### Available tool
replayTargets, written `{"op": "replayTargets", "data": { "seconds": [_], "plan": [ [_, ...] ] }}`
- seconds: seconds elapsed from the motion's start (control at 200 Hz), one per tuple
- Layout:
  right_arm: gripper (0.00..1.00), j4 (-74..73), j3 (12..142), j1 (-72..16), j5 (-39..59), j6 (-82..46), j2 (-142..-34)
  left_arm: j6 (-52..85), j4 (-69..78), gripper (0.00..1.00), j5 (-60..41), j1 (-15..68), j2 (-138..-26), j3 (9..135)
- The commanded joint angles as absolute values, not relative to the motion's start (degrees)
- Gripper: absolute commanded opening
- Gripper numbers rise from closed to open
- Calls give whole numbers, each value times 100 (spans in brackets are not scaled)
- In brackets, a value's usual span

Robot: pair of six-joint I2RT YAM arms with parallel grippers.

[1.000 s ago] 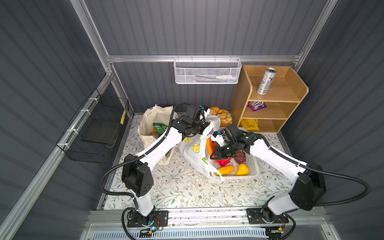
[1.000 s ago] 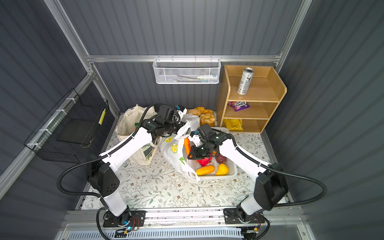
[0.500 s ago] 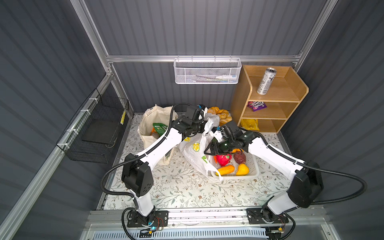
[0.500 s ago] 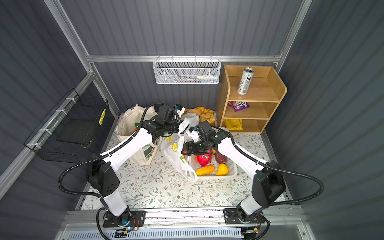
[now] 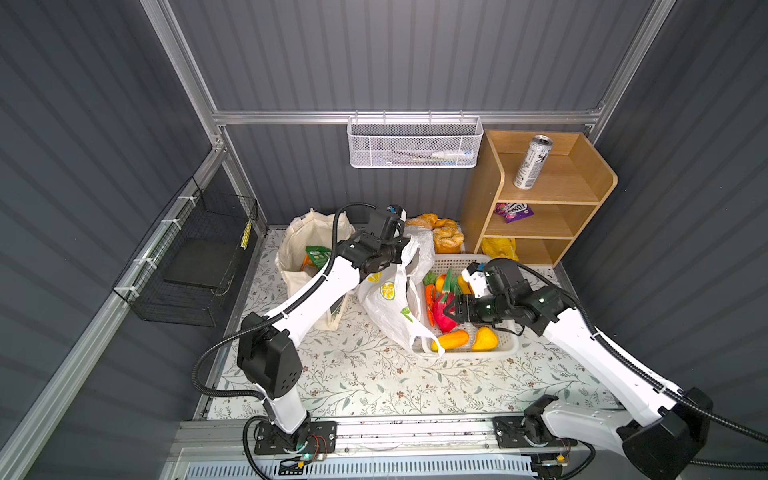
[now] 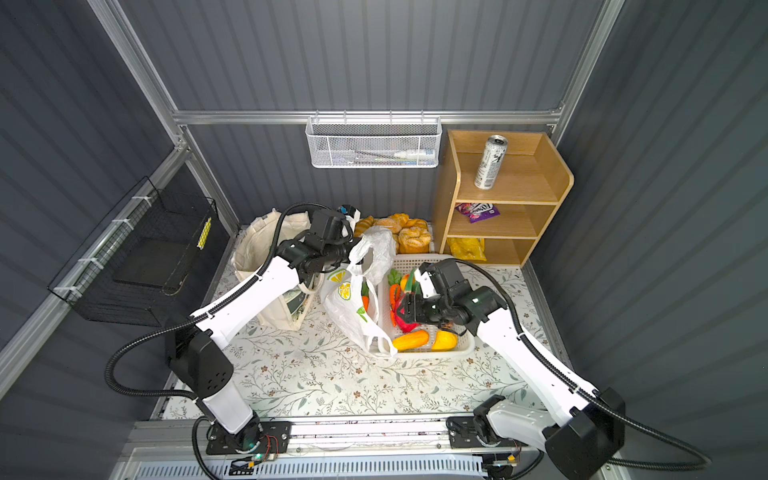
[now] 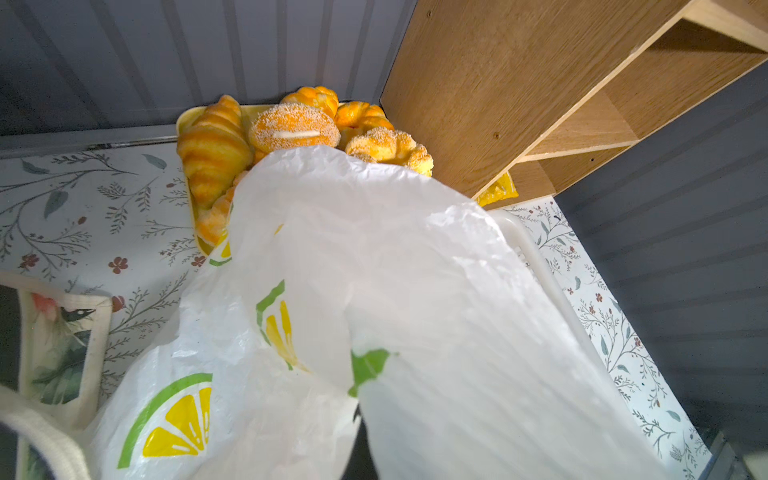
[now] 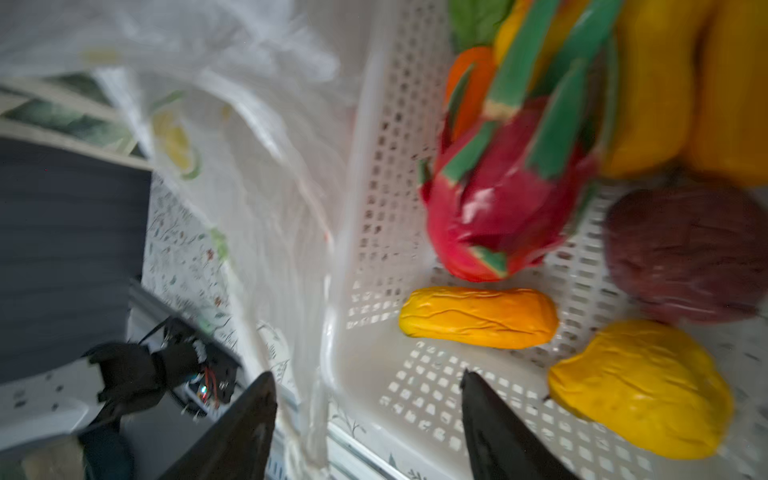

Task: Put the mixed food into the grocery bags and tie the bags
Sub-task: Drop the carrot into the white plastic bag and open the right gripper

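The white lemon-print plastic bag (image 5: pixel 390 299) (image 6: pixel 347 299) (image 7: pixel 374 291) stands between the cream canvas tote (image 5: pixel 299 249) (image 6: pixel 253 249) and the white basket (image 5: pixel 511 345). My left gripper (image 5: pixel 401 251) (image 6: pixel 353 253) is shut on the bag's upper edge and holds it up; in the left wrist view the film hides the jaws. An orange carrot (image 6: pixel 365 298) shows in the bag's mouth. My right gripper (image 5: pixel 449 309) (image 6: pixel 403 309) (image 8: pixel 365 374) hangs open and empty over the basket by the dragon fruit (image 8: pixel 498 208). The can (image 5: pixel 532 162) stands on the shelf's top level, with candy packets (image 5: pixel 513 210) below.
The basket (image 8: pixel 374 166) also holds yellow and orange fruit (image 8: pixel 478 318) and a dark purple piece (image 8: pixel 685 253). Bread rolls (image 5: pixel 444 232) (image 7: pixel 291 133) lie on a tray by the wooden shelf (image 5: pixel 552 195). A white mesh basket (image 5: pixel 415 143) hangs on the back wall and a black wire one (image 5: pixel 195 257) on the left.
My right gripper has opened and drawn back from the bag's mouth to above the basket. The left gripper has kept its hold on the bag.
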State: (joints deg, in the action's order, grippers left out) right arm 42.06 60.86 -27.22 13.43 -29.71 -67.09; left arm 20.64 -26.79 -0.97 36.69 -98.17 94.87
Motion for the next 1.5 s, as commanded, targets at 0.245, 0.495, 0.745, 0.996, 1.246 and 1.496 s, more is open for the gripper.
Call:
{"op": "replayTargets", "data": {
  "seconds": [0.245,0.495,0.745,0.996,1.246,1.496],
  "plan": [
    [73,3348,5695,-1287,855,-3309,-7897,2057,-2689,0,-66,3641,-9516,9456],
    [74,3199,5197,-550,371,-3928,-7767,2105,-2657,0,-223,3647,-9541,9413],
    [74,3306,4626,545,76,-4489,-6974,2150,-2593,0,-299,3648,-9530,9343],
    [71,3192,5262,300,1507,-3842,-6812,2163,-2587,0,-351,3647,-9567,9352],
    [73,3460,6572,-1690,1715,-2782,-6504,2159,-2601,0,-413,3644,-9645,9343],
    [76,3253,7301,-3088,1300,-2120,-6476,2198,-2514,0,-577,3646,-9886,9360]
  ]
}}
